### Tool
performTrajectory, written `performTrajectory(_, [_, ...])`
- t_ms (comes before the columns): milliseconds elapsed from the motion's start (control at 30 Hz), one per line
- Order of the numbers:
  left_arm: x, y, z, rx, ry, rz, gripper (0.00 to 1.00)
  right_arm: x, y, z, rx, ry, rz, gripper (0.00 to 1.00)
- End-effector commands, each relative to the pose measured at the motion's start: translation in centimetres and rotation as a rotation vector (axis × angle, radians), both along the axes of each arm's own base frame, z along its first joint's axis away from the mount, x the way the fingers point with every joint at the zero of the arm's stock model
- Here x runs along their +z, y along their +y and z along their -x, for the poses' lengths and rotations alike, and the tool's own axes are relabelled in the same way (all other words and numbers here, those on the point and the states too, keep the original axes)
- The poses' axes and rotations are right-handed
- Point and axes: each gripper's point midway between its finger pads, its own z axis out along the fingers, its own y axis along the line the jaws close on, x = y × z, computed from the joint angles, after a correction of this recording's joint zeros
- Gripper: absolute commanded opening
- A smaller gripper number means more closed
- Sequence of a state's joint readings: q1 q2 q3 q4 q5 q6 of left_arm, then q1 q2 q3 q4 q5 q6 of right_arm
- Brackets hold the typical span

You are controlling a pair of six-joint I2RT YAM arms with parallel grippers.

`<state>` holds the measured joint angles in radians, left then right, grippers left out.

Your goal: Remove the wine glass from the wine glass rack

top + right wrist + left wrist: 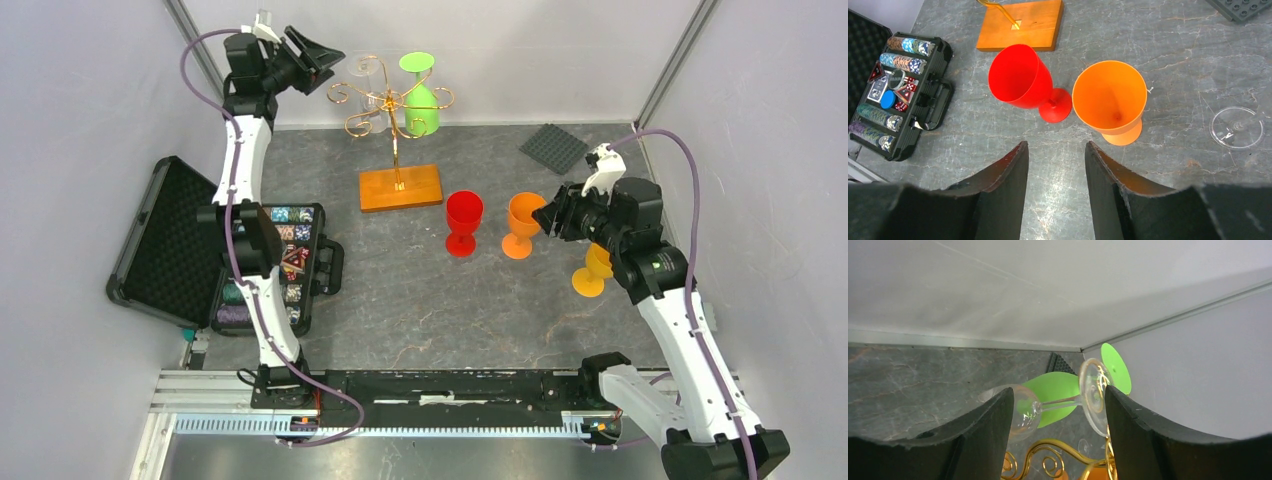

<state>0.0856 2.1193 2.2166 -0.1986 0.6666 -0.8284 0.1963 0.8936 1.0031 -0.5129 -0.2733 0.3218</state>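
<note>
Left wrist view shows the left end effector (1058,390) spread, with its fingers still short of the clear wine glass (1060,402). This glass hangs on the wine glass rack (1045,457), beside a green glass (1115,367). The fingers do not touch it yet. The right end effector (1056,144) is spread too and holds nothing, above the desk (1173,60) near an orange glass (1110,97).

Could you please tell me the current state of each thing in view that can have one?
left claw, open, still short of the clear wine glass
clear wine glass, hanging upside down on the wine glass rack
green wine glass, hanging upside down too
red wine glass, upright
orange wine glass, upright
chip case, lid open
right claw, open, empty
</note>
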Motion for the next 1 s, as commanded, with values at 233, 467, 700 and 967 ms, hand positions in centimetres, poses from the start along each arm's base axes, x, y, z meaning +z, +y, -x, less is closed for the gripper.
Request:
performTrajectory(233, [1.3, -4.0, -0.1, -0.132, -0.021, 0.131, 0.61, 1.2, 0.3, 0.3, 0.004, -0.05, -0.037, 0.5])
performTrajectory(467, [1.4, -4.1, -0.4, -0.13, -0.009, 0.169, 0.45, 1.2, 0.2, 0.4, 0.0, -0.052, -0.037, 0.5])
performTrajectory(700, [1.6, -4.1, -0.3, -0.137, 0.0, 0.185, 0.33, 1.2, 0.2, 0.4, 0.0, -0.054, -0.039, 0.49])
performTrajectory(967, [1.4, -4.4, -0.2, -0.157, 0.014, 0.204, 0.19, 1.2, 0.1, 0.3, -0.006, -0.055, -0.037, 0.49])
